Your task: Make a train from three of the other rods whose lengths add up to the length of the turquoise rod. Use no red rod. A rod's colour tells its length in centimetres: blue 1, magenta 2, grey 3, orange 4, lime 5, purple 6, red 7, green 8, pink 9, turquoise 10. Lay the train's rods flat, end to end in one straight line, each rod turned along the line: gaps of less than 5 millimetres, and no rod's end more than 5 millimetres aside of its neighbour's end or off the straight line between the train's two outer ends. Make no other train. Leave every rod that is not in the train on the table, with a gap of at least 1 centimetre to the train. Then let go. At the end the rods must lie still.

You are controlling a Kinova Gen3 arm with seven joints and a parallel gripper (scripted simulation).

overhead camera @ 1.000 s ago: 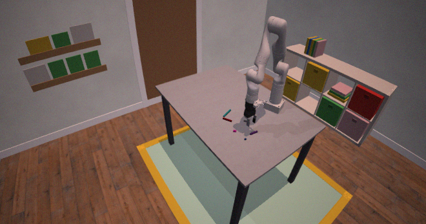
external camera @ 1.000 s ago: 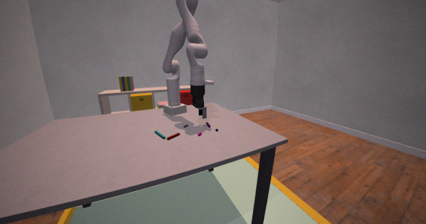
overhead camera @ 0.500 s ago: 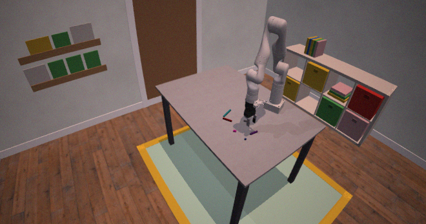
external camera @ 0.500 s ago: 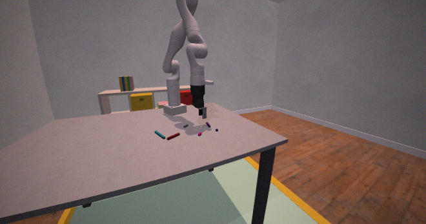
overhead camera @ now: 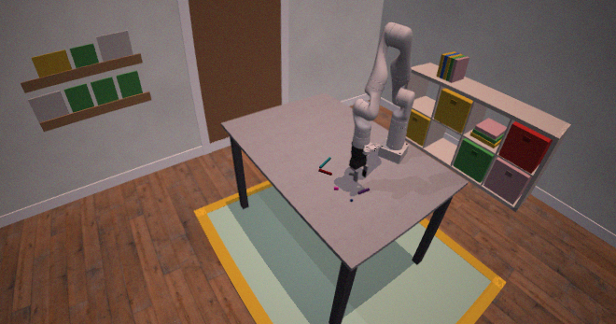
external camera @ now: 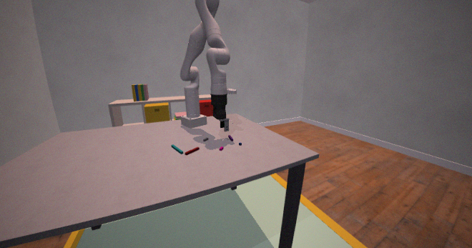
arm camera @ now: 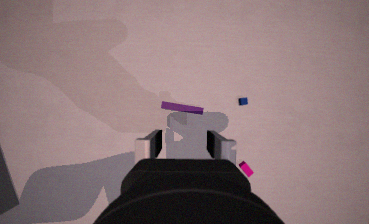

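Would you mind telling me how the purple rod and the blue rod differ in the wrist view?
The purple rod is a long thin bar; the blue rod is a short, nearly square stub. The purple rod lies just ahead of the open gripper; the blue rod sits farther right. Both lie flat on the table, untouched.

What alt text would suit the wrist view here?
Open, empty gripper hanging above a pale table, seen from the wrist. A purple rod lies just beyond its fingertips, a small blue rod to the right, and a magenta rod beside the right finger.

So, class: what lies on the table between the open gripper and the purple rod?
Only bare table, in the wrist view: gripper, purple rod.
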